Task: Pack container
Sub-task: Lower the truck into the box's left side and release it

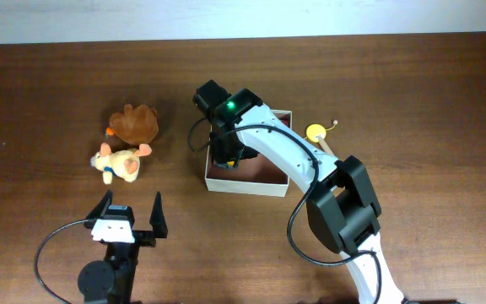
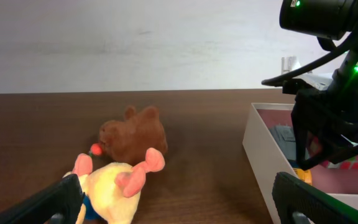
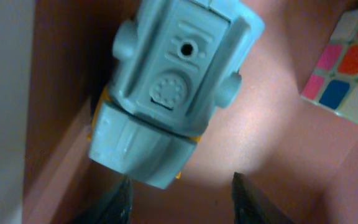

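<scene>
The container is a white-walled square box with a pinkish-brown inside, at mid table; it also shows in the left wrist view. My right gripper is partly open inside it, just above a grey-blue toy robot lying on the floor by the left wall. A colour cube lies in the box too. A brown plush and a yellow plush with pink ears lie left of the container. My left gripper is open and empty, near the front edge, just short of the yellow plush.
A yellow round toy with a stick lies on the table to the right of the container. The right arm reaches over the container from the front right.
</scene>
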Controlling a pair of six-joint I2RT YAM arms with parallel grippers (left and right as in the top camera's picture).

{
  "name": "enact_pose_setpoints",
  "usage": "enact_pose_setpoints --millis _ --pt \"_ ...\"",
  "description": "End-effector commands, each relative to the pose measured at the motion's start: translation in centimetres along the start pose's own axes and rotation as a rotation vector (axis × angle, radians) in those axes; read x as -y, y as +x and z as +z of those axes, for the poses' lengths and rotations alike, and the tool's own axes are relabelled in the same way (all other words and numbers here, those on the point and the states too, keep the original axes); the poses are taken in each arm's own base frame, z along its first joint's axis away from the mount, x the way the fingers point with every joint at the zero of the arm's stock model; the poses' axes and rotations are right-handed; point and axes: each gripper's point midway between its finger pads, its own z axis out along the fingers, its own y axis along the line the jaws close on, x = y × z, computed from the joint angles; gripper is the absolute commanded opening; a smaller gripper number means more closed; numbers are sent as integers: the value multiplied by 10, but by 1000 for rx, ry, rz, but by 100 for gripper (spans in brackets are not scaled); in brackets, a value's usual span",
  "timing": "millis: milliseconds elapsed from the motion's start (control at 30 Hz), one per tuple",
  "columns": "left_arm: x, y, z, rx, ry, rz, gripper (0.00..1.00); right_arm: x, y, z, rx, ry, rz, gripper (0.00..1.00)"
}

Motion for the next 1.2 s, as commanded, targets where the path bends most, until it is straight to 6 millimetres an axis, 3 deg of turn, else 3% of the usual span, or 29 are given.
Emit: enact_pose_setpoints --millis 0,400,633,800,933,1167 --pt "0 1 0 3 5 9 99 3 -3 2 27 34 0 47" --pt "0 1 0 3 5 9 99 9 -24 0 115 77 -80 47" --pt "0 1 0 3 5 9 99 8 -1 -4 18 47 -87 47" --pt "0 1 0 3 5 9 99 12 4 -25 21 47 -87 47" --pt "0 1 0 3 5 9 99 23 -3 -31 63 104 -87 47" --pt "0 1 0 3 5 9 99 49 -18 -18 93 207 -59 47"
